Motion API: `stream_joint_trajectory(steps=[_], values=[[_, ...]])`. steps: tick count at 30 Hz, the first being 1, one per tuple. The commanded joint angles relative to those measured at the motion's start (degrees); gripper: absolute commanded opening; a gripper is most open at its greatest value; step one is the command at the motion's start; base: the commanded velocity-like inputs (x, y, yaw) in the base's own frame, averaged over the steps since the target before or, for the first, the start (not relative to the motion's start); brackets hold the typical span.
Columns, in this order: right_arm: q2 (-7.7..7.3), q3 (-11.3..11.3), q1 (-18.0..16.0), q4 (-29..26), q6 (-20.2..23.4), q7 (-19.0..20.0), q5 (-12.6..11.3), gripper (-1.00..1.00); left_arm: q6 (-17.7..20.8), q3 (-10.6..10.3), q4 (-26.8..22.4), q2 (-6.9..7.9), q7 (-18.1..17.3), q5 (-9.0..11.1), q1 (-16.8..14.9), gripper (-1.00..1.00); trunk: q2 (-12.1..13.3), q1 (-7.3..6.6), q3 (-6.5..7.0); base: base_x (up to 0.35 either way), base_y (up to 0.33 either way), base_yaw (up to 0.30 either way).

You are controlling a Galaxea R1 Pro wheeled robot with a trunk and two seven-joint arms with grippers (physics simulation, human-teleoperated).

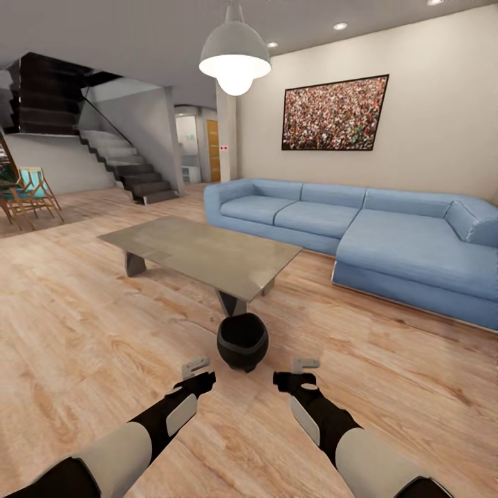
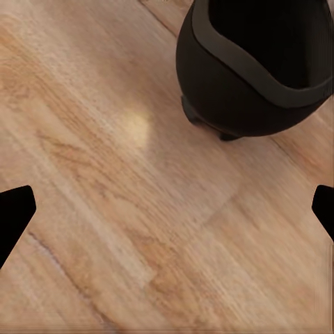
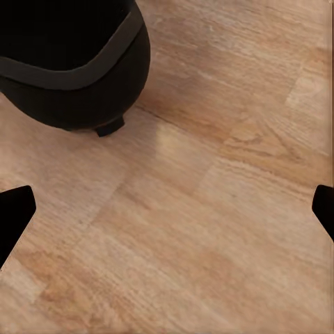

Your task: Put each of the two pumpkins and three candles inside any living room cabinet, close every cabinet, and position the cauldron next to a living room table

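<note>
We find the cauldron [image 1: 242, 342] upright on the wooden floor [image 1: 83, 325], just beside the near corner of the coffee table [image 1: 200, 252], which already looks like the placement the task asks for. Our left gripper [image 1: 196, 367] and right gripper [image 1: 305, 367] flank it, fingers spread wide and holding nothing, as if after a two-sided carry. Behind the table is the blue sofa [image 1: 373, 232].

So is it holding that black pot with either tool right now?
No, nothing is held. The cauldron stands on the wooden floor by the table, and the left tool and right tool are both open, apart from it.
</note>
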Motion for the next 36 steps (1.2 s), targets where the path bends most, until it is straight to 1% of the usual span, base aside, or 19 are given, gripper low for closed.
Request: stream_joint_trajectory(steps=[1,5,13,15,18,20,24,26,28,29,30,31,32,33,34,36], values=[[-0.06,0.48,-0.04,-0.1,-0.34,-0.5,-0.35,1.0,-0.17,-0.48,-0.05,0.03,0.35,0.51,-0.04,1.0,0.39,-0.24,0.13,-0.044,-0.002,0.0],[-0.06,0.54,-0.02,-0.03,-1.42,-0.5,-0.35,1.0,-0.17,-0.48,-0.05,0.03,0.37,0.51,-0.04,1.0,1.99,-1.12,0.85,-0.022,-0.001,0.0],[-0.06,0.57,-0.03,0.03,-2.1,-0.96,-0.27,1.0,-0.39,-0.52,-0.05,0.03,0.52,0.48,-0.04,1.0,5.2,-2.88,2.28,-0.004,0.0,0.0],[-0.06,0.57,-0.02,0.16,-2.84,-2.03,-0.25,1.0,-0.41,-0.58,-0.05,-0.03,0.56,0.57,-0.04,1.0,6.01,-3.32,2.64,0.0,0.0,0.0],[-0.1,0.57,-0.01,0.38,-5.25,-4.5,-0.2,1.0,-0.47,-0.8,0.0,-0.11,0.6,0.65,-0.04,1.0,7.21,-3.98,3.18,0.0,0.0,0.0],[-0.12,0.57,-0.01,0.46,-6.3,-5.38,-0.14,1.0,-0.49,-0.86,0.01,-0.12,0.61,0.68,-0.04,1.0,8.01,-4.42,3.54,0.0,0.0,0.0],[-0.14,0.57,0.09,0.56,-8.08,-6.74,1.05,1.0,-0.44,-0.86,0.52,-0.08,0.66,0.8,-0.04,1.0,9.61,-5.3,4.26,0.0,0.0,0.0],[-0.3,0.54,0.28,0.69,-9.35,-7.04,2.51,1.0,-0.49,-0.89,3.48,-0.05,0.46,0.8,-0.04,1.0,10.42,-5.73,4.62,0.0,0.0,0.0],[-0.68,0.52,0.5,0.93,-10.68,-7.08,3.09,1.0,-0.57,-0.9,5.56,-0.05,0.34,0.79,-0.04,1.0,11.22,-6.17,4.97,0.0,0.0,0.0],[-1.18,0.53,1.01,1.7,-12.54,-7.08,3.47,1.0,-0.6,-0.91,7.67,-0.07,0.25,0.78,-0.04,1.0,11.62,-6.39,5.15,0.0,0.0,0.0],[-1.37,0.54,1.35,2.31,-13.66,-7.09,3.6,1.0,-0.62,-0.91,8.69,-0.09,0.19,0.78,-0.04,1.0,12.02,-6.61,5.33,0.0,0.0,0.0],[-1.61,0.55,2.12,3.99,-16.13,-7.09,3.78,1.0,-0.67,-0.91,10.52,-0.11,0.0,0.78,-0.04,1.0,12.42,-6.83,5.51,0.0,0.0,0.0],[-1.67,0.55,2.47,5.05,-17.45,-7.09,3.83,1.0,-0.71,-0.92,11.32,-0.12,-0.14,0.78,-0.04,1.0,12.82,-7.05,5.69,0.0,0.0,0.0],[-1.71,0.59,2.97,7.59,-20.12,-7.1,3.91,1.0,-0.9,-0.93,12.71,-0.13,-0.49,0.77,-0.03,1.0,13.22,-7.27,5.87,0.0,0.0,0.0],[-1.69,0.6,3.15,8.99,-21.45,-7.1,3.94,1.0,-1.12,-0.95,13.28,-0.13,-0.67,0.77,0.01,1.0,13.63,-7.49,6.05,0.0,0.0,0.0],[-1.49,0.63,3.6,14.66,-26.29,-7.07,3.92,1.0,-3.35,-0.93,14.72,-0.14,-1.15,0.8,0.95,1.0,14.43,-7.93,6.41,0.0,0.0,0.0]])
